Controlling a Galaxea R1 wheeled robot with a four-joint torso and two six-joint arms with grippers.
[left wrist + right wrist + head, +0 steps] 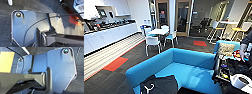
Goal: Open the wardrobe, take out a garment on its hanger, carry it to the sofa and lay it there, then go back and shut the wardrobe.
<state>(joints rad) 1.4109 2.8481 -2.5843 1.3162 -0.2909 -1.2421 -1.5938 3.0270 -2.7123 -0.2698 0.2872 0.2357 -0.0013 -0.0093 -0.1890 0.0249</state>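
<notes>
The bright blue sofa [186, 66] stands right in front of me in the head view. The black garment [165, 84] lies spread on its seat at the near left end. The thin white hanger [149, 88] is still in its neck, with the hook lying on the dark fabric. Nothing holds the garment or the hanger. Both wrist views look down at dark carpet past my own grey plate.
A person's arm [244, 46] and a dark cart of equipment [231, 72] are close on the right. A second blue seat with a patterned cushion [226, 48] stands behind the sofa. White table and chairs [157, 33] stand farther back, and a long counter [106, 35] runs along the left.
</notes>
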